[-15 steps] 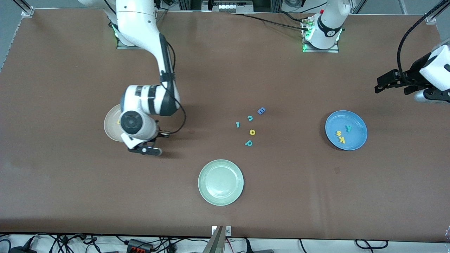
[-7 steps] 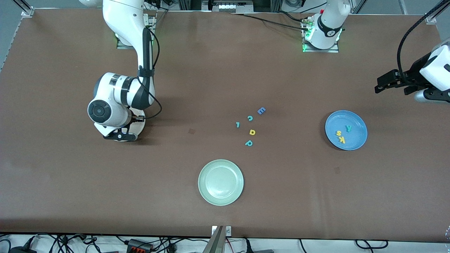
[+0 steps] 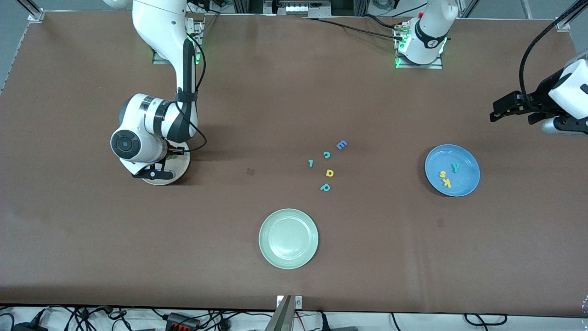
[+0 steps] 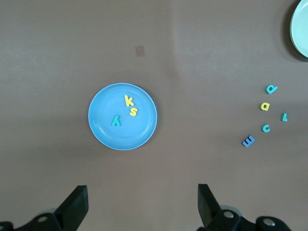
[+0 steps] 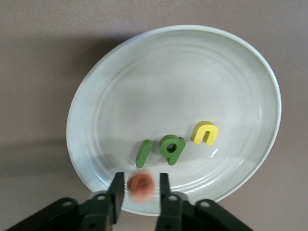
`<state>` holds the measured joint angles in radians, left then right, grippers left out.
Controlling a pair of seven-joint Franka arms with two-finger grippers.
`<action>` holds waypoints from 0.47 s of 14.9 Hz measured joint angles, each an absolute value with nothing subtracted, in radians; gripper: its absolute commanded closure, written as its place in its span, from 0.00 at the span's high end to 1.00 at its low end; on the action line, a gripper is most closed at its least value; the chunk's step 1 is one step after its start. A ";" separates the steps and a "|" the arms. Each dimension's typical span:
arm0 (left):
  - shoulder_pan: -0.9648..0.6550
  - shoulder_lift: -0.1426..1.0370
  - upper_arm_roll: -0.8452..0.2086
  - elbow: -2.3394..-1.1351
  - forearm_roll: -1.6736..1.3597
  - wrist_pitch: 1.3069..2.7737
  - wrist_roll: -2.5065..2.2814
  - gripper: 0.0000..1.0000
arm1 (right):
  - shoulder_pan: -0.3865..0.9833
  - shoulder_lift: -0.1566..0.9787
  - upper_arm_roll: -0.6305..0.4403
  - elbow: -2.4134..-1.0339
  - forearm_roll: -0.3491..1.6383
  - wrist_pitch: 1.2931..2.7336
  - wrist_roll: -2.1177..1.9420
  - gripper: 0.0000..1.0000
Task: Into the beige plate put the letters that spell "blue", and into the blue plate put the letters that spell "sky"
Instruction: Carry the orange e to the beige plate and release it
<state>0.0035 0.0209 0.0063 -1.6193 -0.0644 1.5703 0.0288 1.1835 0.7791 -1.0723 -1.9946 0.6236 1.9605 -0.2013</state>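
At middle left of the front view, the right gripper hangs over the beige plate, fingers parted, the orange e loose between them. Green l, dark green b and yellow u lie in the plate. At the right edge, the left gripper waits open above the blue plate holding s, k, y.

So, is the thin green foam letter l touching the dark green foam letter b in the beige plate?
Apart. The right wrist view shows bare beige plate between the l and the b.
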 measured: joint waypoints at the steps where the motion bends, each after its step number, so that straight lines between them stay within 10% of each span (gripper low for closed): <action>1: 0.004 0.021 0.006 -1.619 -0.064 1.570 0.029 1.00 | 1.183 0.779 -1.074 -1.995 0.624 1.961 -0.201 1.00; 7: 0.004 0.021 0.006 -1.619 -0.064 1.570 0.029 1.00 | 1.200 0.772 -1.141 -1.958 0.624 1.926 -0.202 1.00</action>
<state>0.0037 0.0210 0.0063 -1.6193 -0.0644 1.5703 0.0288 1.2004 0.7722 -1.1412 -1.9579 0.6239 1.9258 -0.2019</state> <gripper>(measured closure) 0.000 0.000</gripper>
